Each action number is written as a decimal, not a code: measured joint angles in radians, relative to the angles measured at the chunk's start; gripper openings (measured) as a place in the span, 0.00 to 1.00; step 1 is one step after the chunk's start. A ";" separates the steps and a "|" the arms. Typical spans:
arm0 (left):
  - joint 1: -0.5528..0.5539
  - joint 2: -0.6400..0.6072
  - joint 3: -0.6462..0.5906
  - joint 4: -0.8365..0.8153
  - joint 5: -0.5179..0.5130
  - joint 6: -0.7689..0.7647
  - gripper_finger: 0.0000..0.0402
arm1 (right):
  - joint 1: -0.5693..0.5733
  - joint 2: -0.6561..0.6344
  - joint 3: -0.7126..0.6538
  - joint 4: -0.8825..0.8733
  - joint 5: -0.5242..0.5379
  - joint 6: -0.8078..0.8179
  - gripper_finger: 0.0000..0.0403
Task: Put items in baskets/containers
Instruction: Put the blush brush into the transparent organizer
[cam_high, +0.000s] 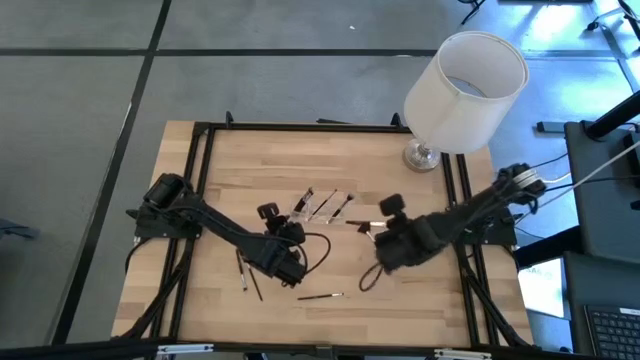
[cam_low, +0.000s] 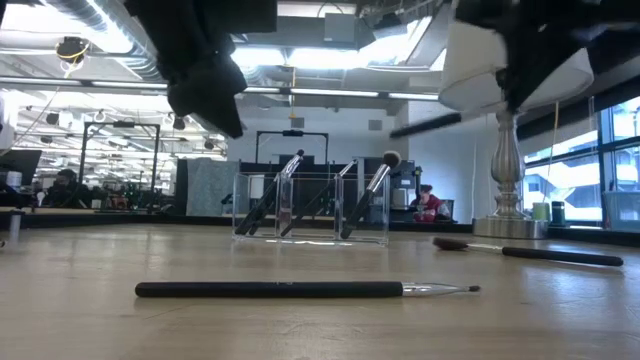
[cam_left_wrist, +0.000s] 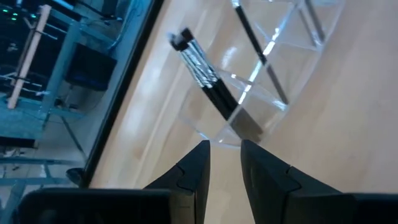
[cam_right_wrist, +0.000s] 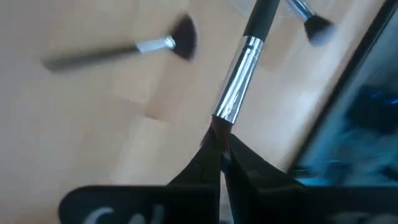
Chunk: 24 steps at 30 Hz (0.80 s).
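A clear tray (cam_high: 322, 207) (cam_low: 310, 205) (cam_left_wrist: 273, 68) stands mid-table with three brushes leaning in its compartments, heads up. My left gripper (cam_high: 292, 232) (cam_left_wrist: 224, 155) hovers open just off the tray's left end, nothing between its fingers. My right gripper (cam_high: 382, 256) (cam_right_wrist: 219, 146) is raised right of the tray, shut on a silver-ferruled brush (cam_right_wrist: 239, 81). A fan-headed brush (cam_high: 362, 225) (cam_right_wrist: 124, 53) (cam_low: 530, 252) lies flat on the table nearby. Another brush (cam_high: 320, 296) (cam_low: 270, 290) lies toward the near edge, and two more (cam_high: 248, 275) lie at the near left. My right gripper pinches the brush between its two fingertips (cam_right_wrist: 208, 155) at the end just past the silver ferrule (cam_right_wrist: 217, 132). The fingers slant down from above and lie along the brush. The dark handle (cam_right_wrist: 261, 18) sticks out beyond the fingertips, off the table.
A large white lamp (cam_high: 465, 90) (cam_low: 510, 170) stands at the table's far right corner. Black cables (cam_high: 318, 250) loop beside both grippers. A black frame (cam_high: 200, 190) borders the tabletop. Bare wood lies along the near edge.
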 joint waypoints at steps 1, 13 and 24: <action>0.002 0.000 0.000 -0.007 -0.007 -0.002 0.22 | -0.014 0.021 0.013 -0.017 0.019 -0.079 0.02; 0.006 0.000 0.000 -0.025 -0.007 -0.005 0.22 | -0.140 0.191 0.209 -0.124 0.296 -0.657 0.02; -0.010 0.000 0.000 -0.025 -0.006 -0.013 0.22 | -0.209 0.233 0.212 -0.051 0.297 -0.898 0.03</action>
